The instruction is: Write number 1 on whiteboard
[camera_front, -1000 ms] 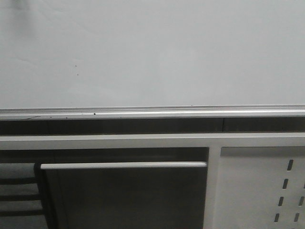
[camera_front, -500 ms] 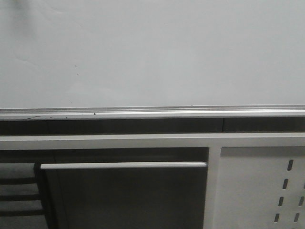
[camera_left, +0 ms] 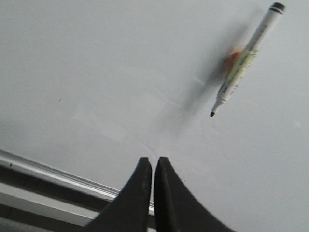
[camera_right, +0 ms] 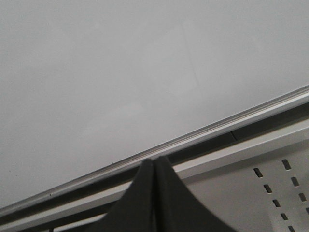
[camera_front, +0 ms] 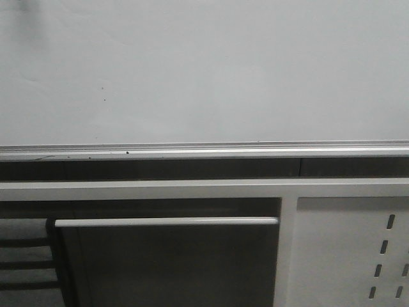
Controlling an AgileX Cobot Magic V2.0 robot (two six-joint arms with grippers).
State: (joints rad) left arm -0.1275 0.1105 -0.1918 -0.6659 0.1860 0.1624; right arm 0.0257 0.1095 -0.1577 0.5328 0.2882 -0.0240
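Left gripper (camera_left: 150, 163): fingers together, tips nearly touching, nothing between them. It points at the whiteboard (camera_left: 96, 72), just above the silver bottom rail (camera_left: 58, 175). A marker (camera_left: 244, 60) sits against the board well off from the gripper, cap end away, dark tip toward the rail, casting a shadow; what holds it there I cannot tell.

Right gripper (camera_right: 154, 164): fingers pressed together, empty, aimed at the rail (camera_right: 227, 123) with the white perforated panel (camera_right: 275, 179) beside it.

Front view: neither arm shows. Board face (camera_front: 204, 70) is bare apart from a few tiny dark specks (camera_front: 104, 100); no stroke for the number 1 anywhere on it. Perforated panel (camera_front: 348, 252) below the rail, lower right.
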